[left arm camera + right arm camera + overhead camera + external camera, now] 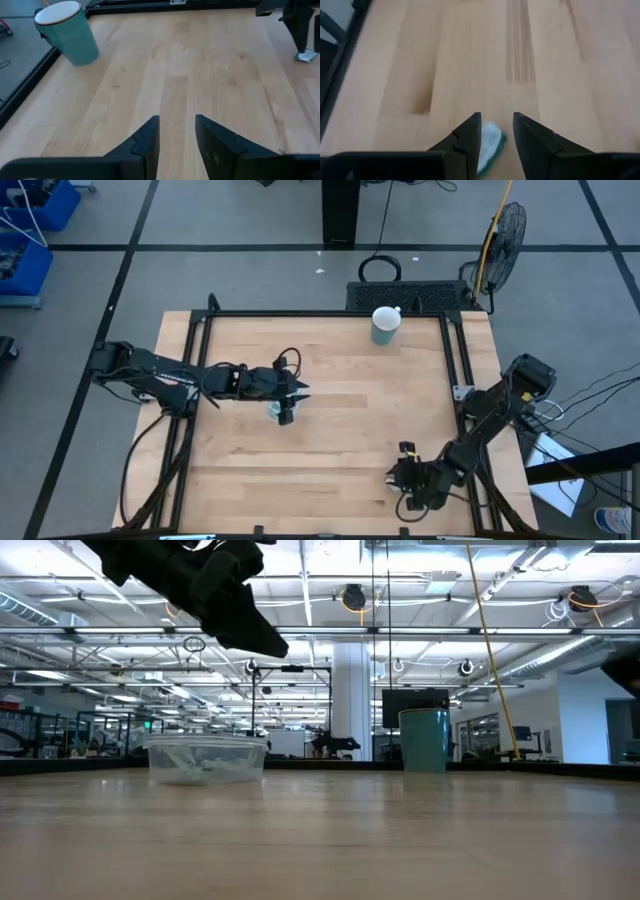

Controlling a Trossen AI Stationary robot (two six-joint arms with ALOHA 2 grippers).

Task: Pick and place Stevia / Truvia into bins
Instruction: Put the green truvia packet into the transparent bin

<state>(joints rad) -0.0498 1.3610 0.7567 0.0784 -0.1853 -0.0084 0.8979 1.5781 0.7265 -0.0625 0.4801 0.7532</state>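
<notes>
The clear plastic bin stands on the table near its middle, and in the low view it holds pale packets. My left gripper hovers well above the bin, open and empty. My right gripper is low over the table near its front right and is open. A pale green and white sweetener packet lies between its two fingers. The same packet shows below that gripper in the left wrist view. I cannot tell whether the fingers touch it.
A grey-green mug with a white inside stands at the table's far edge, right of the middle; it also shows in the low view. A dark frame rail runs along the table's right side. Bare wood lies between the two arms.
</notes>
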